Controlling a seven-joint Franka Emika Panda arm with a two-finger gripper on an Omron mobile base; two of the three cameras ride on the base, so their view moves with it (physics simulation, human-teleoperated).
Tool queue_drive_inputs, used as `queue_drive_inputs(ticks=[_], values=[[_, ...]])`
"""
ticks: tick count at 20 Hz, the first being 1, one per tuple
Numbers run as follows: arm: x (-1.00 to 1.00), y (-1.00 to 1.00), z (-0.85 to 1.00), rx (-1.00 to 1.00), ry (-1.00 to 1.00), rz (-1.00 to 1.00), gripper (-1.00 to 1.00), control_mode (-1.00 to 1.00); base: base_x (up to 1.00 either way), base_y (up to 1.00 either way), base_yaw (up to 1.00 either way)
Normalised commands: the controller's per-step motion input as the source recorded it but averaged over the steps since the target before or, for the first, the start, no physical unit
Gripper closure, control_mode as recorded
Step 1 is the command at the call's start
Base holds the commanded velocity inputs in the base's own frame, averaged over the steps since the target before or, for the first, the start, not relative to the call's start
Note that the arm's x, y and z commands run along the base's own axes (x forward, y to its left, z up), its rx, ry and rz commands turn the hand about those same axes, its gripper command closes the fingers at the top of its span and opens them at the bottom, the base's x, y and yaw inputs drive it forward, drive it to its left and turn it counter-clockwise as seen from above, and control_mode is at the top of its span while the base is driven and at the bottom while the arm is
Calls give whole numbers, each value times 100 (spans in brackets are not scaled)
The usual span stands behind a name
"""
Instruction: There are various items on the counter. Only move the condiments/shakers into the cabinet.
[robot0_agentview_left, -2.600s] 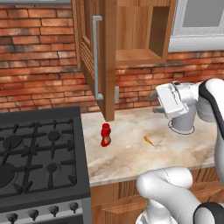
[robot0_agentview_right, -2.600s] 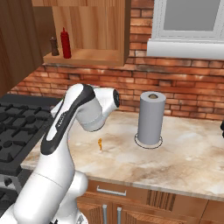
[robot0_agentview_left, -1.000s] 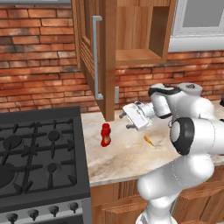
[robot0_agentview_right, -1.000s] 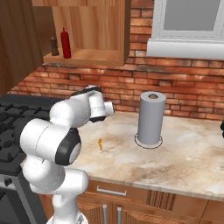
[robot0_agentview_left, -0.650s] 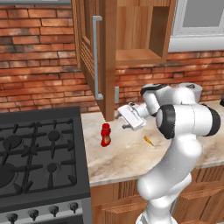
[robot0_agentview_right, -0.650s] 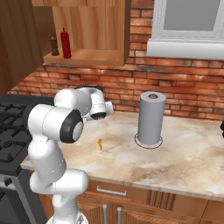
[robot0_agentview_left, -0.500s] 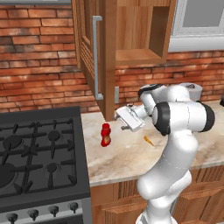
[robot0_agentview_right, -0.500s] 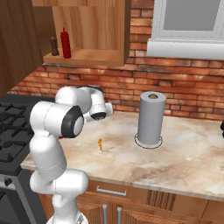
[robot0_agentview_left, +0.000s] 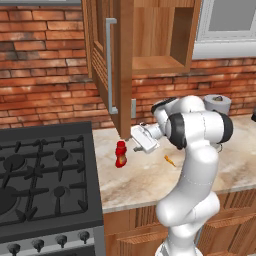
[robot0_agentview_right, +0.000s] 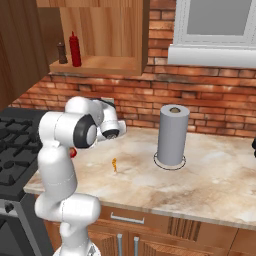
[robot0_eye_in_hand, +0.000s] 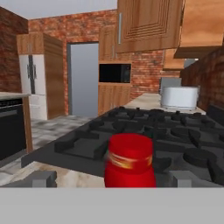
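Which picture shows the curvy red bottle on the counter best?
The left base view: the curvy red bottle stands whole and clear on the counter beside the stove. The hand view shows its upper part up close, with the bottom cut off. In the right base view, just a red sliver peeks from behind the arm.

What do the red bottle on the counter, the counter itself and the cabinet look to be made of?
Red bottle: likely glossy plastic, with a smooth red body and a yellow-gold band. Counter: polished stone, beige with marbled veining. Cabinet: reddish-brown wood with visible grain; its bar handle looks like grey brushed metal.
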Motion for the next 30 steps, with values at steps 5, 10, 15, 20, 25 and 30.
queue_drive_inputs(ticks=[5,10,15,20,25,30], values=[[25,13,-5,0,0,0,-100,-100,0,0,0],[20,8,-5,0,0,0,-100,-100,0,0,0],[3,0,-12,0,0,0,-100,-100,0,0,0],[0,0,-17,0,0,0,-100,-100,0,0,0],[0,2,-8,0,0,0,-100,-100,0,0,0],[0,5,-1,0,0,0,-100,-100,0,0,0]])
